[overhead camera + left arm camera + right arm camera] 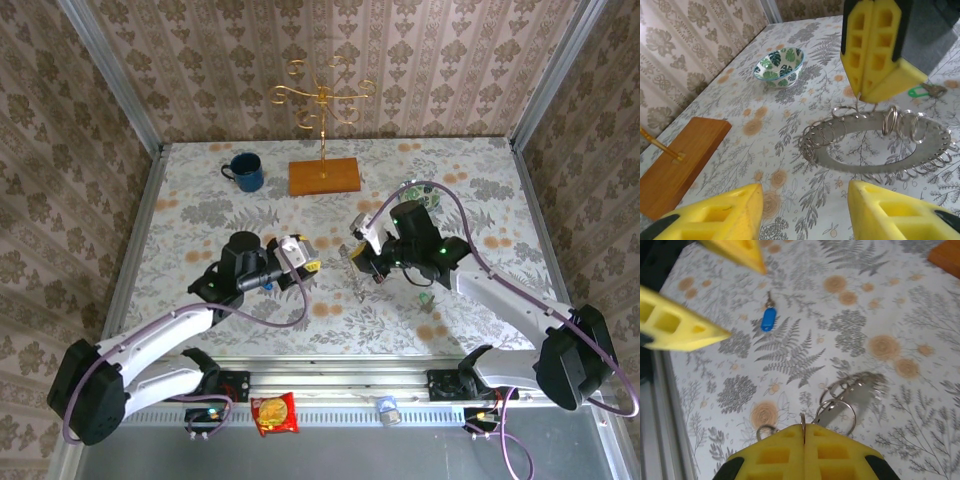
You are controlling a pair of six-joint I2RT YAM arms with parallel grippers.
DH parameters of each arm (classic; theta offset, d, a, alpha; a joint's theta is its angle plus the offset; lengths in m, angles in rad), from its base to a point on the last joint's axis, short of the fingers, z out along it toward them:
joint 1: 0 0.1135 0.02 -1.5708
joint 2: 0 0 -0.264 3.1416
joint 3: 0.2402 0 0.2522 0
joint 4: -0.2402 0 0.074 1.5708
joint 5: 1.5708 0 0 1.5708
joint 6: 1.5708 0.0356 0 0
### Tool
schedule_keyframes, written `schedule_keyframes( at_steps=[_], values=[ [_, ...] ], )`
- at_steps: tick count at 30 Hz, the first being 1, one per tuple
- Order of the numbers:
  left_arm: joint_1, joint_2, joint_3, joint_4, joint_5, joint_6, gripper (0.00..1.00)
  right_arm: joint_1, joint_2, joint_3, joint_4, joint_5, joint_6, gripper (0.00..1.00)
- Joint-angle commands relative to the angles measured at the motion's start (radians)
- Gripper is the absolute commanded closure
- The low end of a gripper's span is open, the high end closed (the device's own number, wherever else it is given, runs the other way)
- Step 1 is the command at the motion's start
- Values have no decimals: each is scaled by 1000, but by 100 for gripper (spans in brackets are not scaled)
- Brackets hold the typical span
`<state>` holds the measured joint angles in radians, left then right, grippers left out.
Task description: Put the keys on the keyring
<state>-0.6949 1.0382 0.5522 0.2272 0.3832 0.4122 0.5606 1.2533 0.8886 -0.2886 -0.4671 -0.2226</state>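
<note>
Seen from above, reaching in from the two near corners toward the middle of the flowered table (pixel 190 210): upper links low along the front rail, forearms angled inward, wrists turned to face each other. Brings the left gripper (pixel 305 258) and the right gripper (pixel 360 252) near one another without touching, with the keyring (pixel 875 150) between and below them.

On the left: jaws partly open, holding nothing, yellow fingers (pixel 715 215) framing the ring from a low, nearly level wrist.

On the right: wrist tipped steeply down, jaws pressed together on one of the small wire loops (pixel 855 111) at the ring's far edge as seen from the left wrist, tips just above the plate.

Hanging tilted from the right gripper, grey and washer-like, with a wide central hole: the keyring. Fringed all round with those wire loops, a few standing upright.

Off the ring, both keys. Green key (pixel 920 91) on the table just beyond it, beside the right gripper's closed fingers. Blue key (pixel 768 319) flat on the table near the left gripper's fingers, well apart from the ring.

Farther back: a patterned green bowl (pixel 780 65), a blue mug (pixel 243 172), and a wooden base (pixel 324 176) carrying a gold wire stand (pixel 322 95). On the front rail, a red snack packet (pixel 274 413).
</note>
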Motion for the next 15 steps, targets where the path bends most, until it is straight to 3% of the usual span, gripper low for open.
schedule_keyframes(
  at_steps=[1,9,15],
  values=[
    [29,23,34,87,145,23,54,13,-1,40,-5,-94,-121,100],
    [32,156,55,167,394,45,56,22,2,18,19,-127,-160,100],
    [30,205,67,168,439,81,60,39,-1,12,23,-121,-192,100]
  ],
)
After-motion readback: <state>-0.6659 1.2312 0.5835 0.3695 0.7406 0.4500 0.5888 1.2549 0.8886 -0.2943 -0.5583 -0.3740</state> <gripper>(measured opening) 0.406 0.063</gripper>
